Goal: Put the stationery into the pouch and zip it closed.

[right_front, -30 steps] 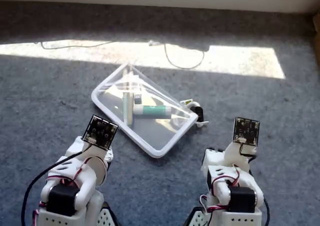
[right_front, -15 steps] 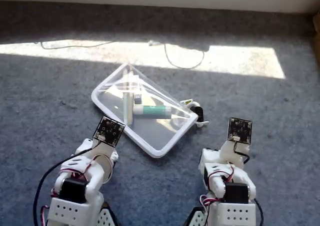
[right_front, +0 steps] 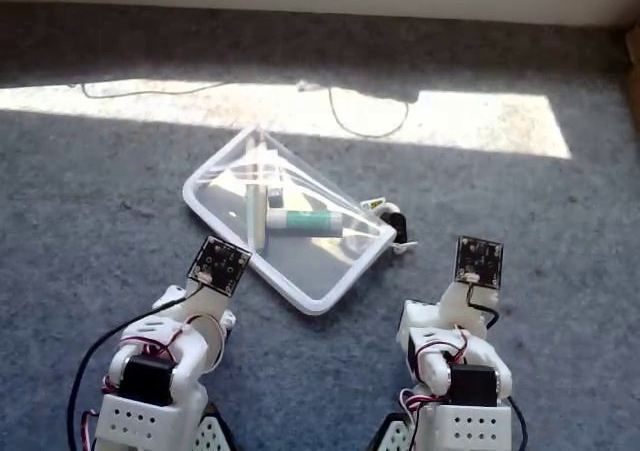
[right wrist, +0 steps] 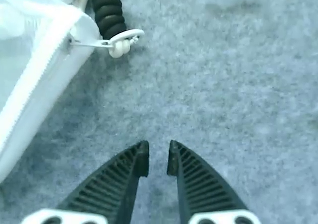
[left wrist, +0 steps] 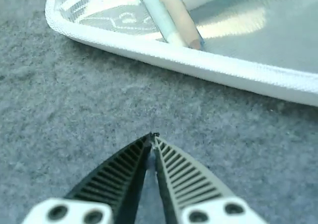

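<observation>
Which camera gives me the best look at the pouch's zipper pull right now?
The right wrist view: the zipper pull lies close up on the carpet, off the pouch corner. The high view shows it small beside the pouch. The left wrist view faces the pouch's other edge.

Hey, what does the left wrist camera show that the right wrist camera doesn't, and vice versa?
Left wrist view: a pale blue pen and a tan pen inside the clear pouch, with the left gripper shut over the carpet. Right wrist view: the zipper pull beside a black ribbed piece at the pouch's corner, and the right gripper slightly open. Shared: the pouch's white edge and grey carpet.
</observation>
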